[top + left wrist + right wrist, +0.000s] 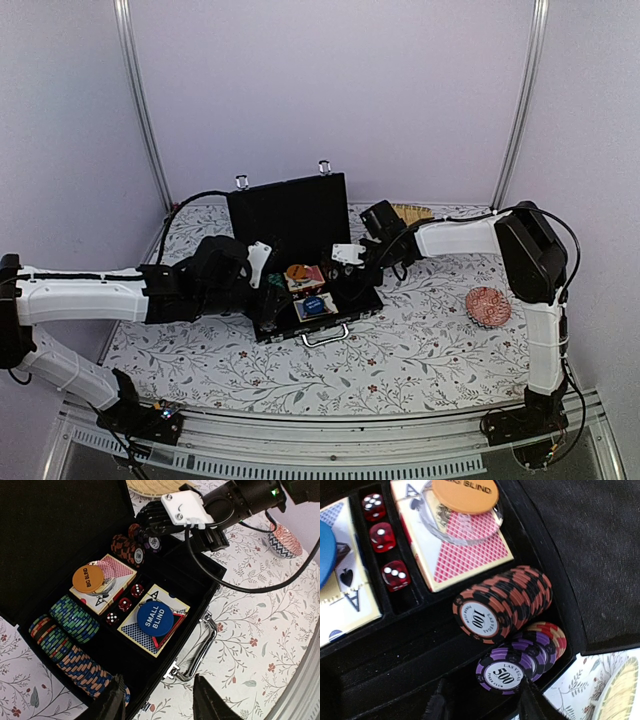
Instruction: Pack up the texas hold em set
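The black briefcase (290,210) stands open in the middle of the table, lid upright, metal handle (197,652) toward me. Inside lie chip rows (65,640), two card decks, three red dice (125,604), an orange BIG BLIND disc (88,578) and a blue SMALL BLIND disc (155,618). My left gripper (160,707) is open and empty above the case's near-left edge. My right gripper (485,707) is open inside the case's right end, straddling the purple 500 chips (515,662) next to the orange-black 100 chips (502,602); one finger (535,702) is beside the front 500 chip.
A red patterned round dish (489,306) sits right of the case. A woven straw mat (410,213) lies behind the right arm. The table has a floral cloth (420,350); metal frame posts stand at the back corners.
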Tool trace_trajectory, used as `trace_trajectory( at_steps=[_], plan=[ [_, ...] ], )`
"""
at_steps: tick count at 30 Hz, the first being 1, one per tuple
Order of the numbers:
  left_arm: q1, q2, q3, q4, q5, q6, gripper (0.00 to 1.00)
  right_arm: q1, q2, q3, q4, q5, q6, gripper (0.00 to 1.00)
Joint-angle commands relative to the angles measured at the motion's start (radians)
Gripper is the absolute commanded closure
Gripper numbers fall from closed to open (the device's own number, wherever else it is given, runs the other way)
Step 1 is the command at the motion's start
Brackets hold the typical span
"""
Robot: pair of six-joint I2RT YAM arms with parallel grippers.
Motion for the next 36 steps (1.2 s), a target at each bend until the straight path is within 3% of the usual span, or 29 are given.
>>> trace_trajectory(
  at_steps=[1,5,7,36],
  plan=[
    [0.018,-0.028,-0.019,0.024,-0.013,-0.004,0.53,-0.010,-0.023,0.042,-0.036,-0.052,0.024,0.64],
    [0.020,-0.038,-0.023,0.024,-0.021,-0.008,0.53,-0.013,-0.002,0.057,-0.049,-0.054,0.025,0.87],
    [0.023,-0.044,-0.025,0.024,-0.022,-0.010,0.53,-0.014,0.008,0.067,-0.055,-0.052,0.025,0.93],
    [0.048,-0.033,-0.027,0.027,0.003,-0.001,0.53,-0.018,0.182,0.245,-0.148,0.061,0.035,0.95]
  ],
)
